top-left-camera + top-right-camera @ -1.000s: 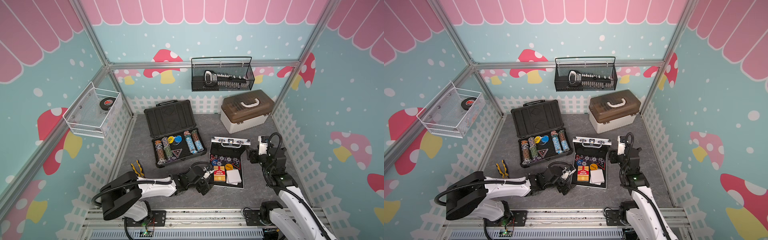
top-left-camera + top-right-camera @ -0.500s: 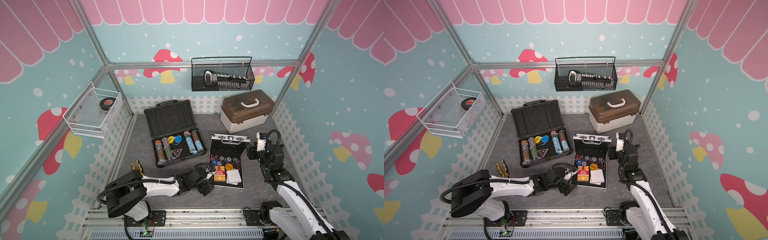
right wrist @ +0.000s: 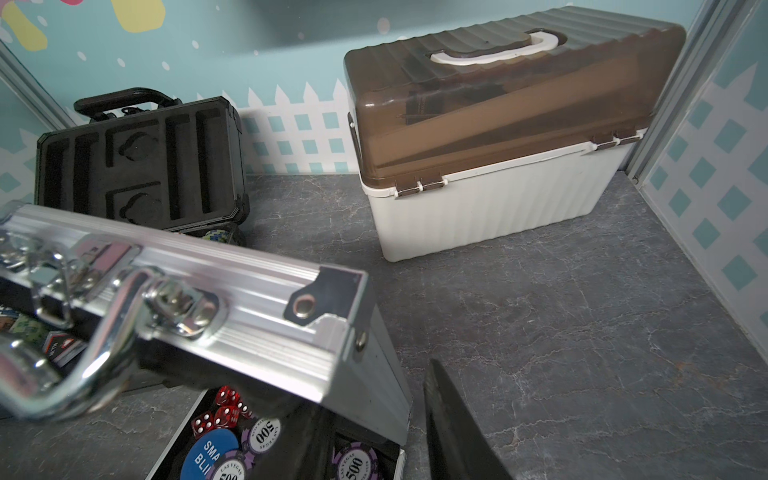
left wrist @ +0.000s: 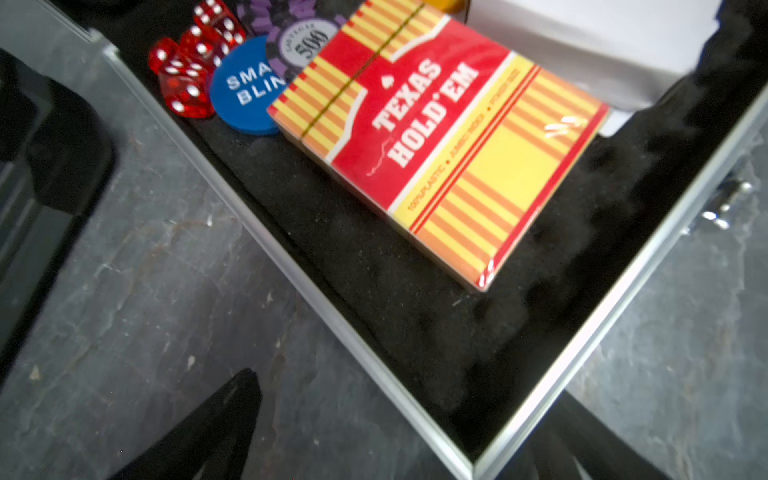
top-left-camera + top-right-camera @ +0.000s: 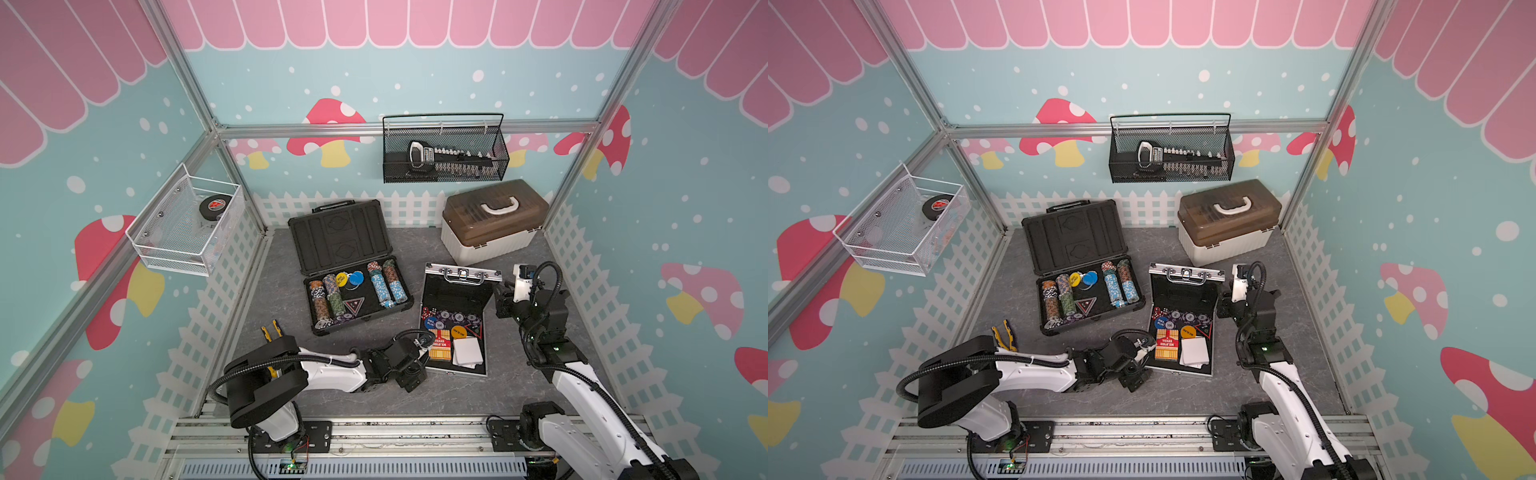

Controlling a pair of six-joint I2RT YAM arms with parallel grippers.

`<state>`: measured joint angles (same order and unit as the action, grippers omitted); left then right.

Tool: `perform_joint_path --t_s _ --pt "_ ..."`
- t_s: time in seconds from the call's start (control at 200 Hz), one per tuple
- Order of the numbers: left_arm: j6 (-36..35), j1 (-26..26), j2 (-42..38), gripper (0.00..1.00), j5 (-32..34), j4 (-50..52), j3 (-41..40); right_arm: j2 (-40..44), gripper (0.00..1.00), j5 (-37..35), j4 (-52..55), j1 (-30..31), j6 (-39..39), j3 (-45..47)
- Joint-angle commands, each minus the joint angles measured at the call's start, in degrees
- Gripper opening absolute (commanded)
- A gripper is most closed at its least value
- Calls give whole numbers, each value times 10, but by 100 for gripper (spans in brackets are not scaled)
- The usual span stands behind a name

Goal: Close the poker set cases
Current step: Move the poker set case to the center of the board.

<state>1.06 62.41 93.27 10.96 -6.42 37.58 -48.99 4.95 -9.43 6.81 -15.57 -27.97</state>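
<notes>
The black case [image 5: 338, 243] lies open at the centre back, its lid [image 3: 137, 166] propped up and chip rows in its base [image 5: 1088, 299]. To its right, the silver case [image 5: 462, 273] is open too, lid [image 3: 232, 286] raised at a slant over cards [image 4: 436, 137], dice and chips. My right gripper [image 5: 501, 300] [image 5: 1224, 306] straddles the lid's right side wall; one finger [image 3: 451, 419] stands just outside it, a sliver of floor between. My left gripper [image 4: 409, 386] [image 5: 417, 368] is open, fingers wide on either side of the silver base's near left corner [image 4: 473, 461].
A white storage box [image 5: 490, 232] with a brown lid stands at the back right, close behind the right arm. Yellow-handled pliers [image 5: 270, 332] lie by the left fence. A black wire basket [image 5: 444, 149] and a white one [image 5: 187, 224] hang on the walls.
My right gripper has moved in to the silver lid's side edge and its jaws have narrowed. The left gripper has edged closer to the silver base's corner.
</notes>
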Motion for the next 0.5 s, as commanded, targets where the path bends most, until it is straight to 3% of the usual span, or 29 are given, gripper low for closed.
perform_joint_path --t_s 0.0,0.25,0.495 --pt "-11 -2 40 97 50 -17 35 9 34 -21 -32 1 -3 15" --pt "-4 -21 95 97 48 -54 76 -14 27 -31 -68 1 4 17" --pt "18 -90 124 97 -8 -118 101 -73 22 -39 -127 1 17 4"
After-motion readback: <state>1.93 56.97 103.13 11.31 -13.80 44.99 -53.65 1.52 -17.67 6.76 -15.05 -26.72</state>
